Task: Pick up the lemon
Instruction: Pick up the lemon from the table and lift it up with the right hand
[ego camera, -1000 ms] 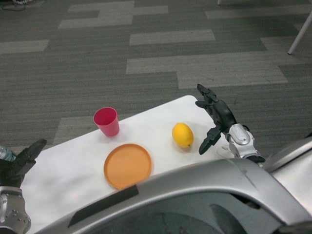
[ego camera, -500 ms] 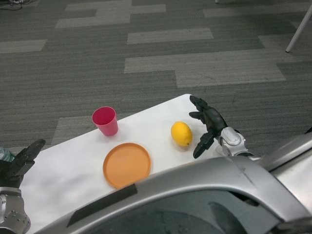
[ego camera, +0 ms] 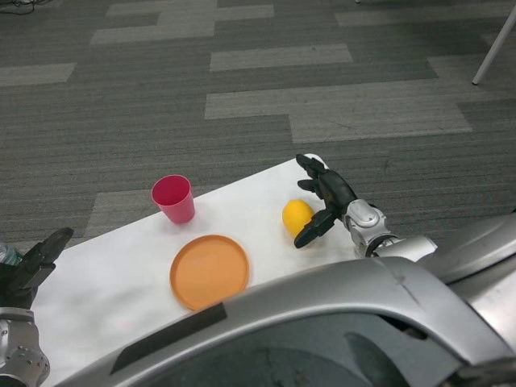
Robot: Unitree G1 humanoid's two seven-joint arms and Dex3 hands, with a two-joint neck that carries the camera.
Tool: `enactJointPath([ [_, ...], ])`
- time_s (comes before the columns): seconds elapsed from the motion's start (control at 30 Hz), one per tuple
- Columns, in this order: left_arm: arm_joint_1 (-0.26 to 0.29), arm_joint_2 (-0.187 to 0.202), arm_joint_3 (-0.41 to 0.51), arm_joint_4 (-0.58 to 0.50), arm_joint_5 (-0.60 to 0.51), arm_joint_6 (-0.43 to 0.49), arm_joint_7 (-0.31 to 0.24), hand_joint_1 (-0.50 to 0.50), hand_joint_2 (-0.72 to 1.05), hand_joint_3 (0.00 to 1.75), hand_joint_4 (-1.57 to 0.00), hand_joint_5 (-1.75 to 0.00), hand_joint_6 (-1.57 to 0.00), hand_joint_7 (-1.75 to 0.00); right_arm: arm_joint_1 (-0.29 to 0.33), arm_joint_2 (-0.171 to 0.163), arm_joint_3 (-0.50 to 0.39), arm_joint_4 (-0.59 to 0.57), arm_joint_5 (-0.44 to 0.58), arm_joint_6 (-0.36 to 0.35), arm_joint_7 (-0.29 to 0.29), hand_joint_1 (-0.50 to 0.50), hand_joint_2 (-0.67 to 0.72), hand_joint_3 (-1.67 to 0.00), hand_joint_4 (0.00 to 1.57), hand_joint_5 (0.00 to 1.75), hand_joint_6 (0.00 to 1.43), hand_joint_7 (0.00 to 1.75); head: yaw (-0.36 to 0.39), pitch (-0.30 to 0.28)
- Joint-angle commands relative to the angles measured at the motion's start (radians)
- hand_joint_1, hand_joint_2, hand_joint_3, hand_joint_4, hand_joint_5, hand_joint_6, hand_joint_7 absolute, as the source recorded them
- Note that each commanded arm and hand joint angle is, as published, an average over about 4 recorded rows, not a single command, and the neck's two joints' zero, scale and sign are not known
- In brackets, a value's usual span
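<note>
A yellow lemon (ego camera: 295,214) lies on the white table (ego camera: 121,282), right of centre. My right hand (ego camera: 324,197) is right against its right side, fingers spread and curving around it from behind and in front. The fingers are not closed on the fruit, and the lemon still rests on the table. My left hand (ego camera: 32,268) waits at the table's left edge, fingers apart and holding nothing.
An orange plate (ego camera: 210,272) lies left of the lemon, near the front. A pink cup (ego camera: 174,198) stands upright behind the plate. The table's far edge runs just behind my right hand, with grey carpet beyond.
My right hand has moved left across the table, from well clear of the lemon to wrapping around its right side. The lemon, plate and cup have stayed put.
</note>
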Motion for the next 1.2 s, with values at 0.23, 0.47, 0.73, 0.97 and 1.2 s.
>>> enactJointPath([
  [0.23, 0.0, 0.012, 0.011, -0.004, 0.001, 0.003, -0.004, 0.5, 0.25, 0.09, -0.19, 0.0, 0.0, 0.0, -0.024, -0.003, 0.036, 0.059, -0.01, 0.003, -0.016, 0.04, 0.22, -0.08, 0.0, 0.73, 0.0, 0.0, -0.006, -0.004],
  [0.47, 0.0, 0.013, 0.011, -0.011, 0.001, 0.003, -0.004, 0.5, 0.25, 0.09, -0.19, 0.0, 0.0, 0.0, -0.024, -0.012, 0.043, 0.098, -0.072, 0.005, -0.036, 0.01, 0.17, -0.08, 0.0, 0.78, 0.0, 0.0, -0.006, -0.004],
  [0.73, 0.0, 0.013, 0.011, -0.015, 0.001, 0.003, -0.004, 0.5, 0.25, 0.09, -0.19, 0.0, 0.0, 0.0, -0.027, -0.019, 0.045, 0.116, -0.143, 0.011, -0.062, -0.04, -0.07, -0.1, 0.0, 0.97, 0.0, 0.0, -0.005, -0.007],
  [0.97, 0.0, 0.015, 0.013, -0.022, 0.001, 0.003, -0.004, 0.5, 0.25, 0.09, -0.19, 0.0, 0.0, 0.0, -0.03, -0.026, 0.045, 0.114, -0.209, 0.01, -0.078, -0.12, -0.45, -0.59, 0.0, 1.41, 0.0, 0.0, -0.005, -0.01],
  [1.2, 0.001, 0.016, 0.018, -0.026, 0.002, 0.003, -0.004, 0.5, 0.25, 0.09, -0.19, 0.0, 0.0, 0.0, -0.03, -0.029, 0.045, 0.112, -0.236, 0.01, -0.092, -0.16, -0.54, -0.93, 0.0, 1.55, 0.0, 0.02, -0.005, -0.014],
])
